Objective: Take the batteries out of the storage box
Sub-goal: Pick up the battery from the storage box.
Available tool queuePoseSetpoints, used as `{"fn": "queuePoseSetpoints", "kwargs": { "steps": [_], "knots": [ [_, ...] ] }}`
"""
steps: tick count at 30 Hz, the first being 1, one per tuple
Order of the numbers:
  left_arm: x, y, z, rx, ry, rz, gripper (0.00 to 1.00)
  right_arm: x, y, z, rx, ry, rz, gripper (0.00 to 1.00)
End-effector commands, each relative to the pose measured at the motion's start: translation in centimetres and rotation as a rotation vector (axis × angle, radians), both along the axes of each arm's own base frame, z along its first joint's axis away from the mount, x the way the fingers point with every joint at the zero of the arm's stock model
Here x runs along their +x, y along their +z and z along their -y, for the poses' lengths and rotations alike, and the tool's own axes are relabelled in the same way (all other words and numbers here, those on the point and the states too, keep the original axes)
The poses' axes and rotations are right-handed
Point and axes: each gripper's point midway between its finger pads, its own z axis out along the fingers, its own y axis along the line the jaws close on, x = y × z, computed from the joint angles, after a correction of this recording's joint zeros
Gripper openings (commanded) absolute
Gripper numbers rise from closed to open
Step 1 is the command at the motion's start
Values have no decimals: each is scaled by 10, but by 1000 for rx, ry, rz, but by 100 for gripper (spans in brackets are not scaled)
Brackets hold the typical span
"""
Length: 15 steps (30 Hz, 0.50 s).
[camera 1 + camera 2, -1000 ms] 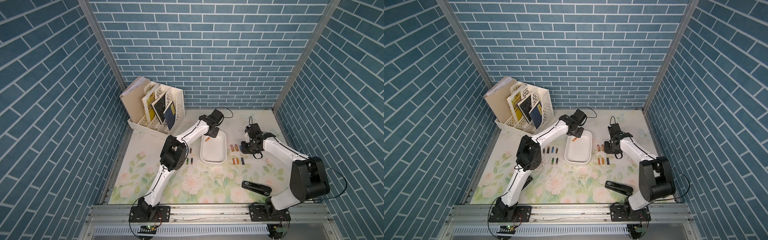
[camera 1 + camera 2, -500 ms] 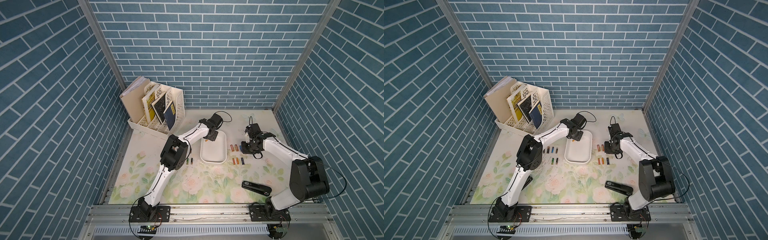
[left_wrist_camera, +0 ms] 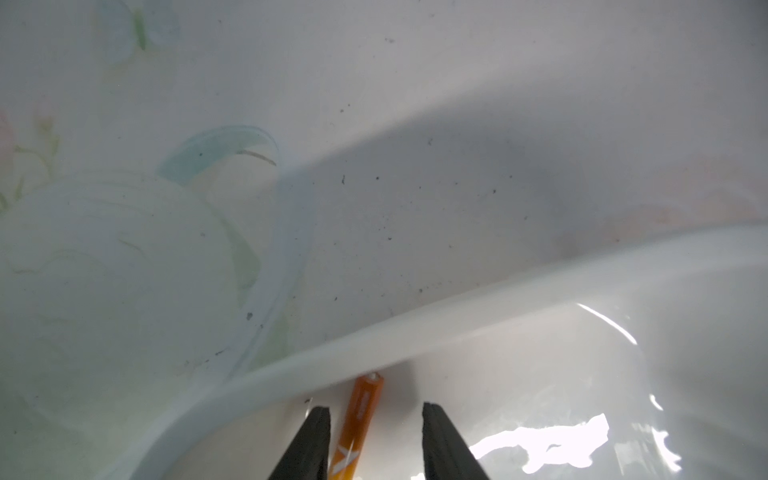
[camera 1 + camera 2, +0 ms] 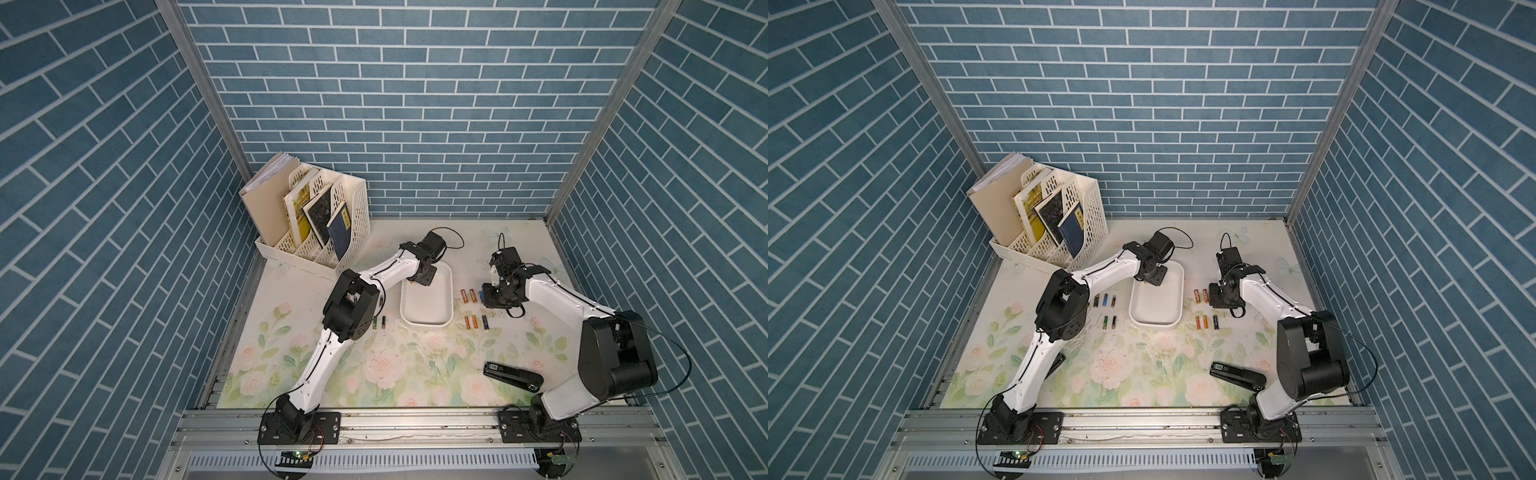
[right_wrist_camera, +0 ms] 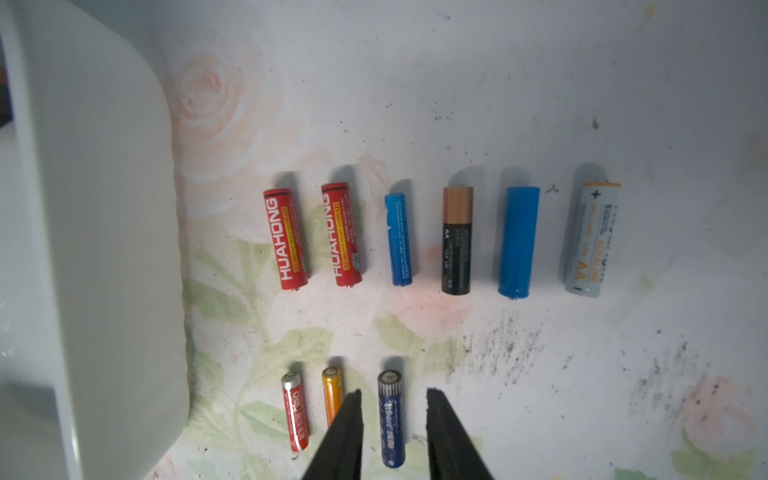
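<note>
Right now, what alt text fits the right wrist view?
The right gripper, open, frames a dark blue battery lying on the floral table. It is one of nine batteries in two rows, six and three, beside the white storage box.

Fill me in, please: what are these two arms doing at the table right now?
The white storage box is being emptied. The left arm reaches into its far end, jaws open either side of an orange battery lying by the wall, not yet gripped; the rest of the box looks bare. The right arm hangs over rows of batteries laid on the table right of the box, jaws open astride a dark blue battery. More batteries lie left of the box.
</note>
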Motion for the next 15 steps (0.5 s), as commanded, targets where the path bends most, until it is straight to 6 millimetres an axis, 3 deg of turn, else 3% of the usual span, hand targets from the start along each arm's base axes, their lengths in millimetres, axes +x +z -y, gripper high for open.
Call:
{"fn": "queuePoseSetpoints", "kwargs": {
  "steps": [1, 7, 15],
  "knots": [
    [-6, -21, -2, 35, -11, -33, 42, -3, -5, 2, -4, 13, -17, 30],
    [-13, -29, -2, 43, -21, -66, 41, -3, -6, 3, -3, 14, -18, 30],
    [-26, -34, 4, 6, -41, -150, 29, -2, -6, 2, 1, 13, -15, 30]
  ]
}}
